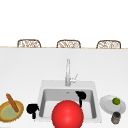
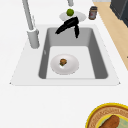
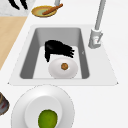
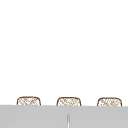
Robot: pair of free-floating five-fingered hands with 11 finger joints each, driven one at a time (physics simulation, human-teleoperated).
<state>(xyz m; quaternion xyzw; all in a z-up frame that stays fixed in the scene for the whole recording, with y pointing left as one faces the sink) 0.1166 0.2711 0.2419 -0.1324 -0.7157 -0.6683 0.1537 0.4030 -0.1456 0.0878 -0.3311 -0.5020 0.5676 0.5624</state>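
1. Front view: the fingers [image 1: 80, 99] of our right hand [image 1: 80, 95] hang straight and loose over the sink [image 1: 42, 96], holding nothing. Our left hand [image 1: 32, 108] hovers at the sink's left rim; we cannot tell how its fingers stand. A red ball [image 1: 67, 114] fills the foreground.
2. Left side view: our right hand [image 2: 67, 25] floats over the basin's far end, fingers relaxed, apart from the white plate [image 2: 65, 64] bearing a small brown morsel [image 2: 63, 61] on the basin floor.
3. Right side view: our right hand [image 3: 58, 49] hovers just above that plate [image 3: 63, 68], fingers extended.
4. Upper view: we see three woven chairs [image 4: 68, 101].
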